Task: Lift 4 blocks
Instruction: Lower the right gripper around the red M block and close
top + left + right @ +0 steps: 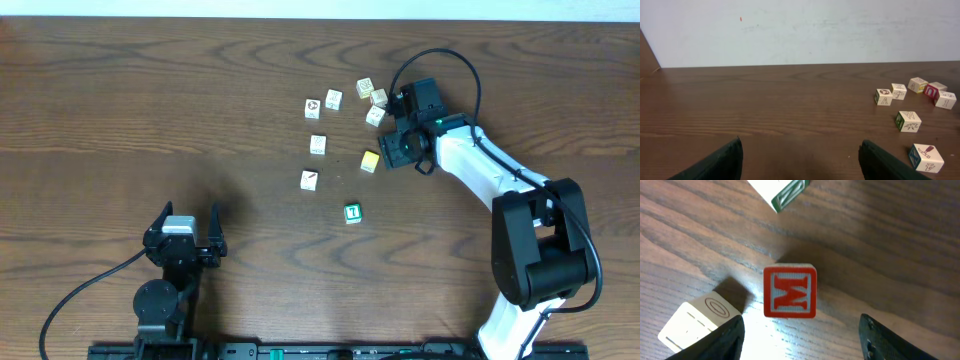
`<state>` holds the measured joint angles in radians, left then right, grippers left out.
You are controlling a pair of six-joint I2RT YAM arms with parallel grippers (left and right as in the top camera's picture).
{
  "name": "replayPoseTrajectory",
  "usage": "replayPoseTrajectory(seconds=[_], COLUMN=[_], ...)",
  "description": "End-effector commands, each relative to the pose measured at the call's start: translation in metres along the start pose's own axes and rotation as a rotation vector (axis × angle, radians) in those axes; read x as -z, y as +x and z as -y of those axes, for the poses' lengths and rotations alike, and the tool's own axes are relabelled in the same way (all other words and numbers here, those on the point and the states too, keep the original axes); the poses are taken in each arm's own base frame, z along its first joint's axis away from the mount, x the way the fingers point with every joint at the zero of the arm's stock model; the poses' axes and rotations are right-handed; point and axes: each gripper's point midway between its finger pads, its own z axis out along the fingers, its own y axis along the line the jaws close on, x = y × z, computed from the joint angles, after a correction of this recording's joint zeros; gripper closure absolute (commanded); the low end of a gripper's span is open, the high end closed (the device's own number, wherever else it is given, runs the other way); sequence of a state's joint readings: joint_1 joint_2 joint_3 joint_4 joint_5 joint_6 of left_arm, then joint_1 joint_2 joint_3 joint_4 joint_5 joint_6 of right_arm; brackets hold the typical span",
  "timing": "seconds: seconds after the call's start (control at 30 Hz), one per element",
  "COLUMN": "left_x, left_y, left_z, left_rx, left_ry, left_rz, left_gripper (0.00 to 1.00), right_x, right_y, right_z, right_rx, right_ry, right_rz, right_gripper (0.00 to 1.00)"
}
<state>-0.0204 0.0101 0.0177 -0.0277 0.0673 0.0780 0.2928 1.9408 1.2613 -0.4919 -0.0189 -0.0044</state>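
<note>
Right gripper (801,330) fingers hang spread above the red M block (790,291), which sits untouched on the table (880,240). Lowering should centre it between the jaws, clear of the cream block (696,324) just beside. Left gripper (800,152) rests spread.

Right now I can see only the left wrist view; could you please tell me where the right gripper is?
Observer: The right gripper is open, facing down at the red block, which it does not touch.
Operator: Thank you. Is there a green block anywhere?
Observer: Yes, the green block stands alone, nearest the robot's side.
Operator: And a yellow one?
Observer: The yellow-orange block lies just beside the right gripper, apart from the green block.
</note>
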Motion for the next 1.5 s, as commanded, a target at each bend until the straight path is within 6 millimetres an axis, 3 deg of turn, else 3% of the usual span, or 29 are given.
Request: replayPoseTrajectory(seconds=[0.0, 0.33, 0.6, 0.77, 0.93, 1.2, 1.47], left_x=[-0.001, -0.001, -0.001, -0.001, -0.001, -0.001, -0.001], left_y=[0.015, 0.015, 0.015, 0.015, 0.015, 0.015, 0.015], left_z=[-0.002, -0.002, -0.001, -0.001, -0.002, -0.001, -0.001], left_rx=[0.007, 0.006, 0.006, 0.006, 0.006, 0.007, 0.006], left_ry=[-0.007, -0.007, -0.006, -0.006, -0.007, -0.006, -0.006], left_rz=[-0.048, -0.048, -0.048, -0.048, -0.048, -0.048, -0.048], left_gripper=[0.26, 0.26, 0.26, 0.26, 0.26, 0.26, 0.26], right_x=[-0.007, -0.011, -0.01, -0.011, -0.012, -0.014, -0.015], right_y=[-0.007, -0.024, -0.029, -0.026, -0.022, -0.015, -0.009], right_z=[-0.007, -0.01, -0.013, -0.016, -0.016, -0.016, -0.016], right_rx=[0.008, 0.015, 0.018, 0.015, 0.015, 0.0, 0.0], right_ry=[-0.007, -0.011, -0.013, -0.017, -0.016, -0.016, -0.015], right_rz=[0.012, 0.082, 0.103, 0.094, 0.08, 0.062, 0.04], right_gripper=[0.29, 0.31, 0.5, 0.43, 0.44, 0.56, 0.5])
